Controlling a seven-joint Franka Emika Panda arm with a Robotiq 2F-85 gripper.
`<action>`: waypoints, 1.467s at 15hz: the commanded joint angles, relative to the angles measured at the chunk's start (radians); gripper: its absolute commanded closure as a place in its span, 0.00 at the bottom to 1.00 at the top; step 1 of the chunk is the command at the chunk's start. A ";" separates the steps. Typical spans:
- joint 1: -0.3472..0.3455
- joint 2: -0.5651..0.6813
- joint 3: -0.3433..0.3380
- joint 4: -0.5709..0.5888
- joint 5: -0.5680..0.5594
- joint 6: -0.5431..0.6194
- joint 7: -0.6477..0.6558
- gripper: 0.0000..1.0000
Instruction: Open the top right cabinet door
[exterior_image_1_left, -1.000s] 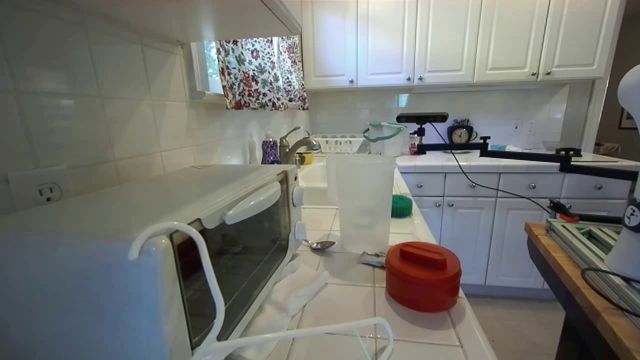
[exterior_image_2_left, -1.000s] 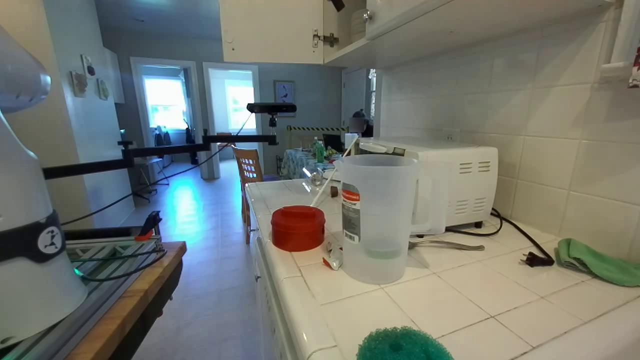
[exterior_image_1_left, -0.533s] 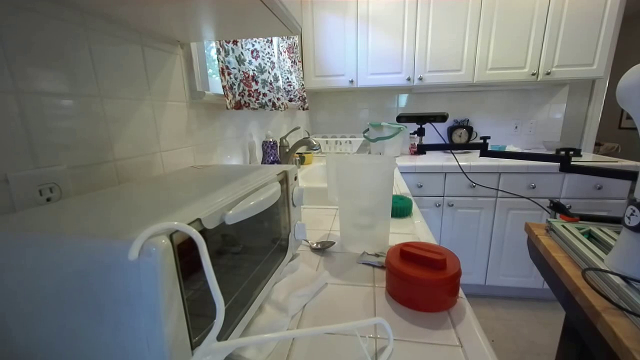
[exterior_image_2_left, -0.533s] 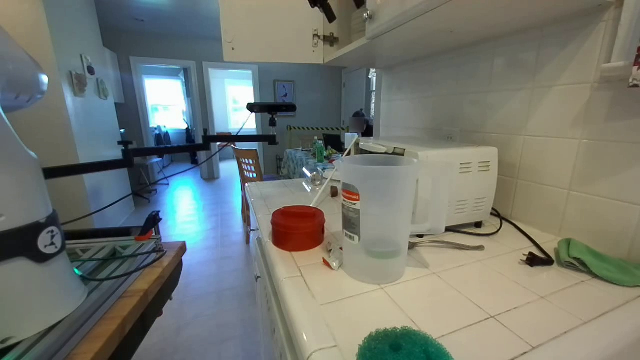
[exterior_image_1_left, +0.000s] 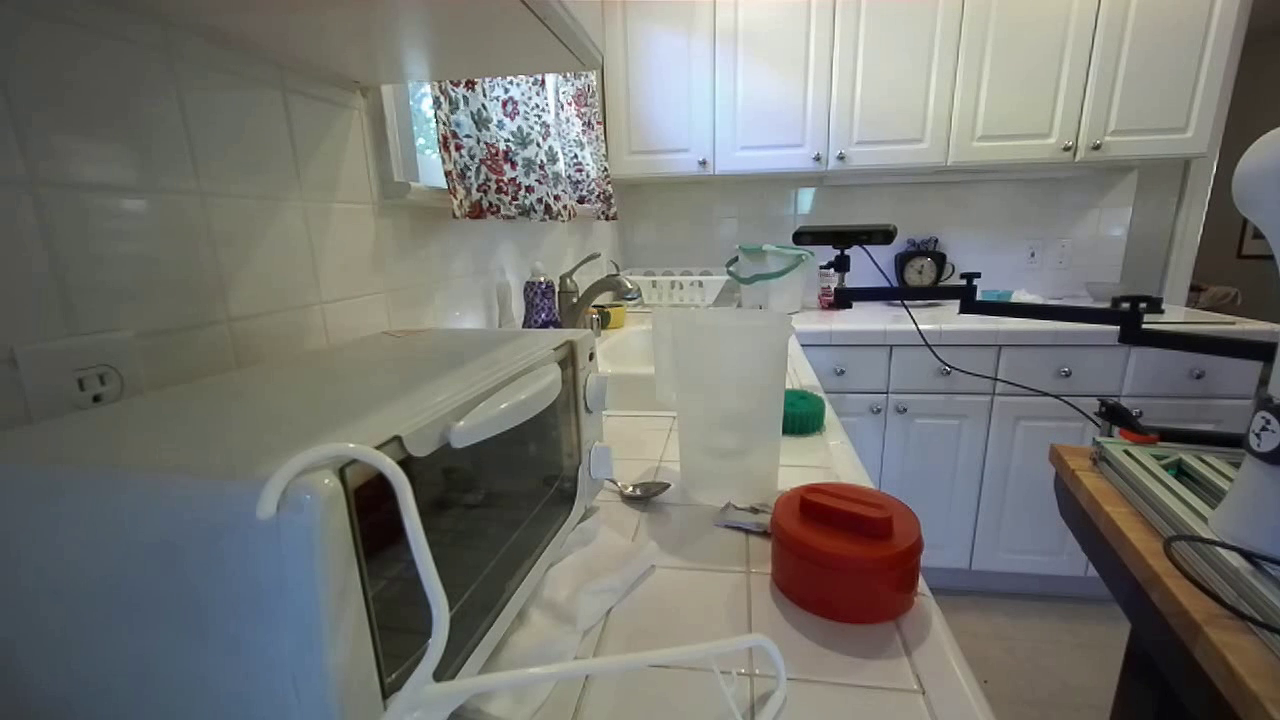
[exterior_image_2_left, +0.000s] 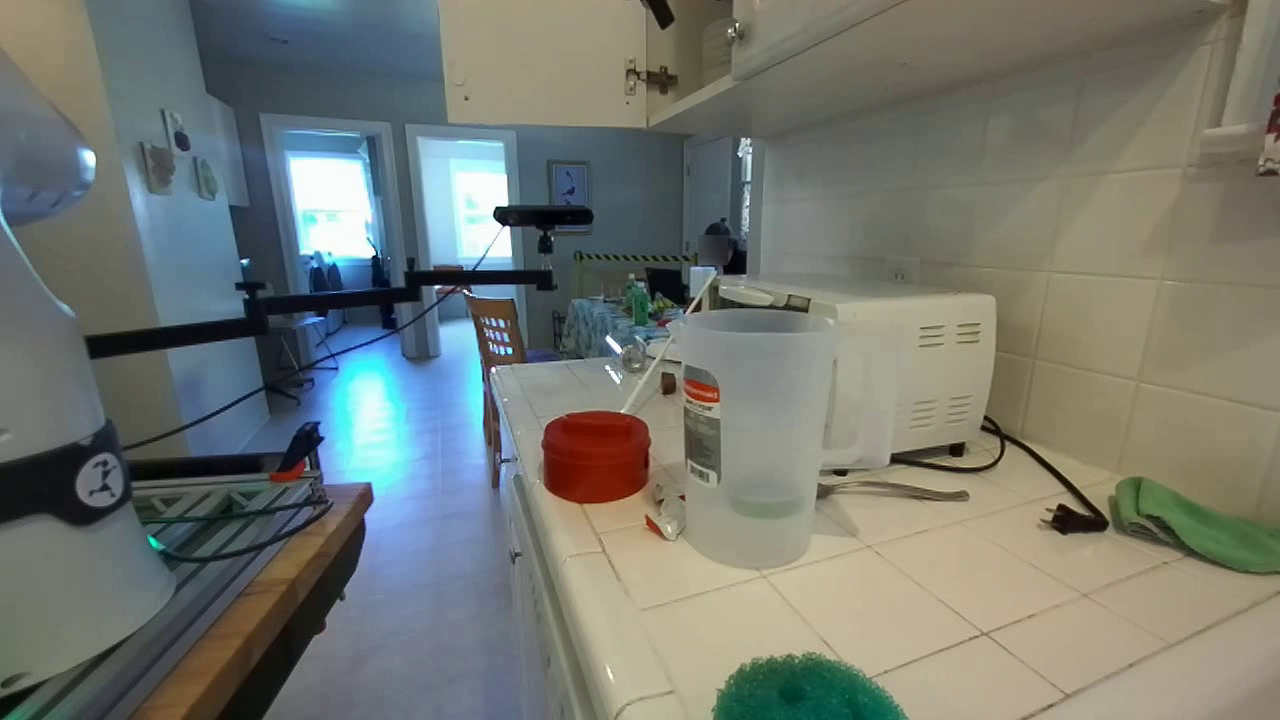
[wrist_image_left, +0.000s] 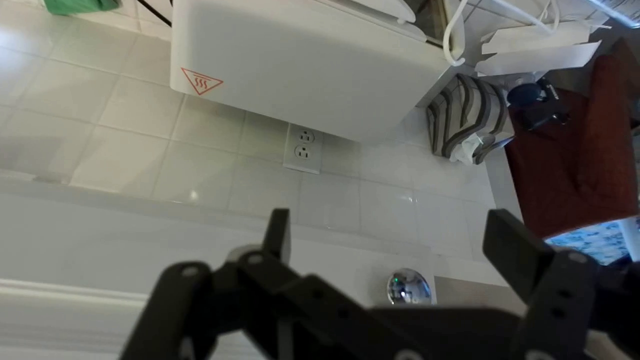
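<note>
Above the tiled desk (exterior_image_2_left: 900, 620), top right cabinet door (wrist_image_left: 125, 240): white, face upright, seemingly closed, nearer than the open cabinet (exterior_image_2_left: 680, 50) in an exterior view.
Knob (wrist_image_left: 409, 286): round, shiny metal, at the door's far lower corner.
Gripper (wrist_image_left: 390, 230): fingers (wrist_image_left: 279, 234) spread wide, one left and one right of the knob in the wrist view; whether either touched the door could not be told.
Arm (exterior_image_2_left: 40, 360): stood on its base (exterior_image_2_left: 80, 590) at the left of an exterior view, the white column leading up to a rounded joint (exterior_image_2_left: 40, 140) and out of view; a black fingertip (exterior_image_2_left: 660, 13) showed at the top edge, by the open cabinet.
Far door (exterior_image_2_left: 545, 60): stood swung open, inner face toward the near side, hinge (exterior_image_2_left: 660, 80) showing.
Black boom (exterior_image_2_left: 340, 297): reached right from beside the base, bearing a bar-shaped camera (exterior_image_2_left: 543, 215).
On the desk: stood an upright translucent pitcher (exterior_image_2_left: 755, 450), with a red lidded box (exterior_image_2_left: 596, 458) to its left, a spoon (exterior_image_2_left: 900, 489) to its right, a white oven (exterior_image_2_left: 940, 370) farther back, a green scrubber (exterior_image_2_left: 805, 690) nearest.
</note>
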 joint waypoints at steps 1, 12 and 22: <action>0.011 0.042 0.004 0.044 0.022 -0.012 -0.022 0.00; 0.007 0.099 0.031 0.099 0.006 0.010 -0.014 0.00; -0.001 0.135 0.044 0.129 -0.010 0.034 -0.002 0.00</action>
